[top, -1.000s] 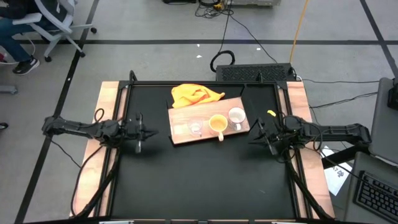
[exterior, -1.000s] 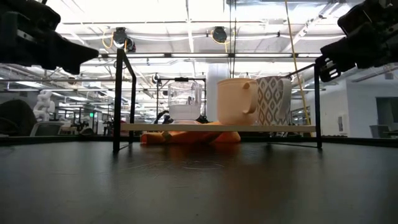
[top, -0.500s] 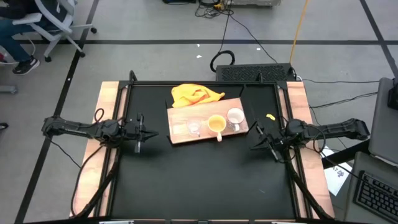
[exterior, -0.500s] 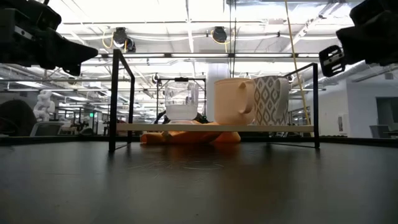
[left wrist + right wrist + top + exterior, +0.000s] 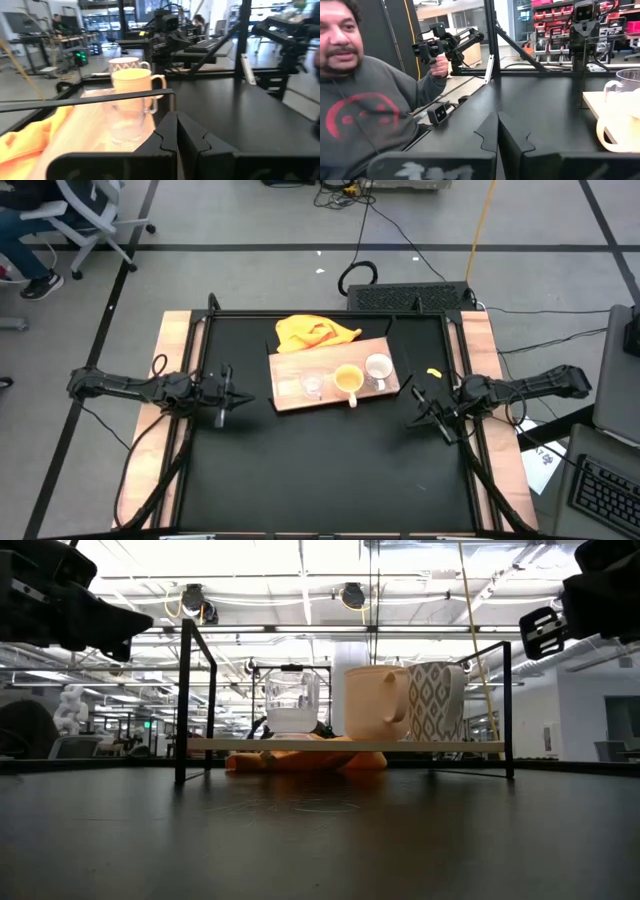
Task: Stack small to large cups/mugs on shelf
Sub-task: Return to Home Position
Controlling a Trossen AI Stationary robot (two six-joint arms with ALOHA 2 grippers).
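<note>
wooden shelf | glass cup faint | white mug part hidden behind orange mug

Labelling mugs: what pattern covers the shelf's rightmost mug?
The patterned mug shows grey-white diamonds; low view.

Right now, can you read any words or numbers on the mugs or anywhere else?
No text can be read anywhere.
On the white mug: only a grey diamond pattern, no letters.
On the yellow-orange mug and the glass cup: nothing.
On the sheet of paper at the high view's lower right: dark print, too small to read.
On the person's grey sweatshirt: a red drawing, no letters.
</note>
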